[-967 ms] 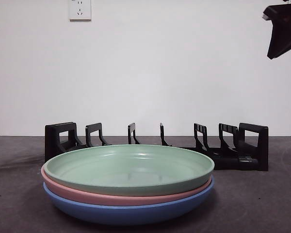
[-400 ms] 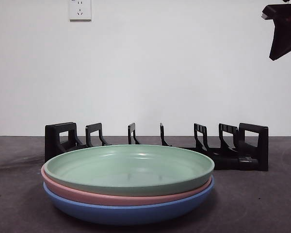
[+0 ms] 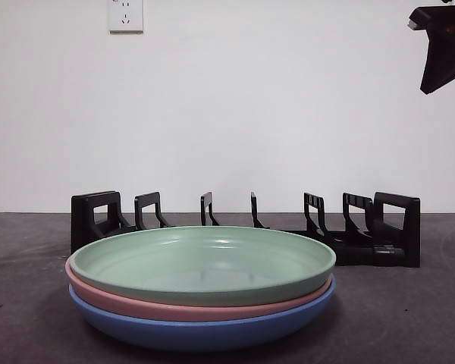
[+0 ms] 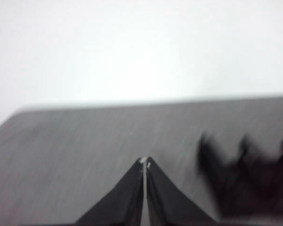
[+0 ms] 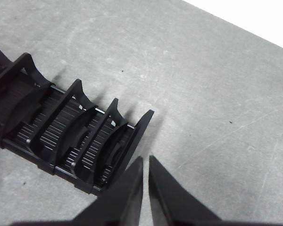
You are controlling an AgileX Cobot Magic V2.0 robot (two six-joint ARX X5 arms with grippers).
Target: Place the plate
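Three plates are stacked at the front of the table: a green plate (image 3: pixel 202 262) on top, a pink plate (image 3: pixel 136 305) under it, and a blue plate (image 3: pixel 205 331) at the bottom. A black plate rack (image 3: pixel 379 235) stands behind them with its slots empty. My right gripper (image 5: pixel 145 161) is shut and empty, high above the rack's end (image 5: pixel 61 127); it shows as a black tip (image 3: pixel 442 42) at the top right of the front view. My left gripper (image 4: pixel 145 161) is shut and empty over bare table, with the rack (image 4: pixel 247 181) blurred to one side.
The dark grey table (image 3: pixel 409 318) runs to a white wall with a power socket (image 3: pixel 125 14). The left wrist view is motion-blurred.
The small black tip at the top left edge of the front view has gone out of view. The right gripper has closed. Plates and rack have not moved.
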